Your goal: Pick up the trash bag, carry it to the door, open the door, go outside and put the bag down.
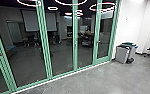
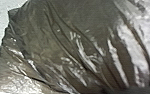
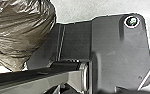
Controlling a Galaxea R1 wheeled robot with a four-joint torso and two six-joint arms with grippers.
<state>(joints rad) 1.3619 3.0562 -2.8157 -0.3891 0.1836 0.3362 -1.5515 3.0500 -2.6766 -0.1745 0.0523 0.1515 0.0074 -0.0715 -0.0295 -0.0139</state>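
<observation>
The filled trash bag (image 3: 21, 27) appeared close by the robot's dark base plate (image 3: 116, 50), apparently carried near the body for travel along a green-framed glass wall (image 1: 75, 30). Its folds drew together at a neck, which likely pointed up, with the long axis roughly upright. The left gripper, not the right gripper, was clenched on it
</observation>
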